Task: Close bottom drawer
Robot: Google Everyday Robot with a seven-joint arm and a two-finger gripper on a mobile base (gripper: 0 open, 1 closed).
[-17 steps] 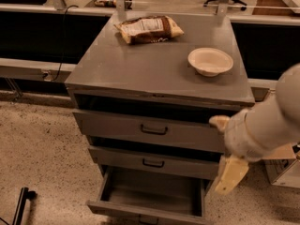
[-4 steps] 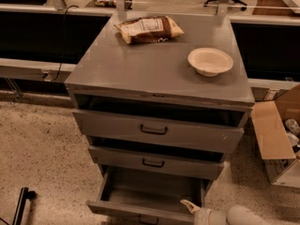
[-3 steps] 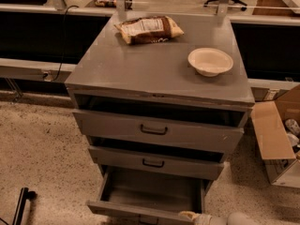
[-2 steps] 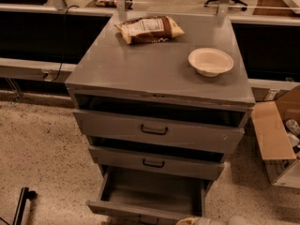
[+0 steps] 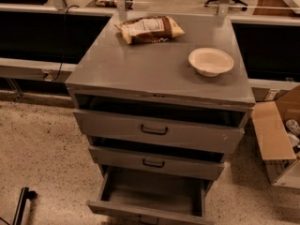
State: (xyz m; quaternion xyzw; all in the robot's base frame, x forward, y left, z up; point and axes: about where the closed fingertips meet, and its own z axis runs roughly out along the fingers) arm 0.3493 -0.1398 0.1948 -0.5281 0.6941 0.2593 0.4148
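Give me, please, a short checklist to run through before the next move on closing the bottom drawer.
1. Bottom drawer shut: not ok, it stands pulled well out of the cabinet.
2. Drawer's inside free of anything that could jam: ok, nothing shows in the tray.
3. Gripper placed at the drawer front: cannot tell, the gripper is not in view.
4. Handle on the bottom drawer's front visible: cannot tell, the front is cut off by the picture's lower edge.
5. Cardboard box out of the drawer's path: ok, it stands apart, to the right.
6. Middle drawer not blocking: ok, it sits further in than the bottom one.
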